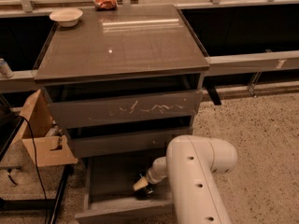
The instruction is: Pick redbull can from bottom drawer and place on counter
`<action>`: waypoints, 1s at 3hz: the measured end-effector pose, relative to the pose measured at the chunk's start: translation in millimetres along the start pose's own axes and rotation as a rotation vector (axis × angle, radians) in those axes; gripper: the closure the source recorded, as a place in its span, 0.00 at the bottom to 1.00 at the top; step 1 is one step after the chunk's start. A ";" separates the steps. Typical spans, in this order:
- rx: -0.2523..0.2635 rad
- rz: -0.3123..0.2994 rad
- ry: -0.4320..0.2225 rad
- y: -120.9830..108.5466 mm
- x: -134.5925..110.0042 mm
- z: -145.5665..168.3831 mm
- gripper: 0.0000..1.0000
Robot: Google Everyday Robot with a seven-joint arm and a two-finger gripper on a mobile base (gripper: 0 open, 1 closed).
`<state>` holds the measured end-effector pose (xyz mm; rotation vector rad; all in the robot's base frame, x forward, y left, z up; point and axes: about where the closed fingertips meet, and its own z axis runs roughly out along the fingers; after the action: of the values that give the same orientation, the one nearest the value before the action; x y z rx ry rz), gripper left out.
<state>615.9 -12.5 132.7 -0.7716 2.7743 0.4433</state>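
The bottom drawer is pulled open at the foot of the grey cabinet, with its flat grey floor showing. My white arm reaches down into it from the lower right. The gripper sits low over the drawer floor, right of its middle and close to the low front panel. A small dark shape lies right under the gripper, but I cannot make out the redbull can. The glossy grey-brown counter is the cabinet's top, well above the gripper.
A white bowl stands on the counter's back left corner, and a red snack bag lies just behind the counter. A pale can rests on the left ledge. A cardboard box stands left of the cabinet. The scratched drawer front overhangs the open drawer.
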 end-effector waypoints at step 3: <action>0.001 0.018 -0.008 -3.3 -1.5 28.8 0.40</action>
<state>622.9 -4.6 105.6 -0.7442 2.7759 0.4473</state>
